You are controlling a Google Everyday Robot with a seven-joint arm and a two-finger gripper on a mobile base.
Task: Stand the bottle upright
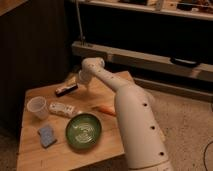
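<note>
Bottle lying flat, gripper spread wide and empty

Sponge (47, 135) and green bowl (83, 131) are sitting nearest on the wooden table (35, 156). Behind them the bottle (62, 109) is lying on its side, just beside the white cup (38, 107). Farther back a dark bar (66, 89) is resting flat. The gripper (75, 80) is hanging at the far edge, just beyond the bar's end, fingers spread wide and gripping nothing, apart from the bottle.

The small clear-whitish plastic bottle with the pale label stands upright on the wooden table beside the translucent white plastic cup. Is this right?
No. The camera view shows the bottle lying on its side, on the wooden table beside the cup. The gripper hangs near the table's far edge, apart from the bottle.
</note>
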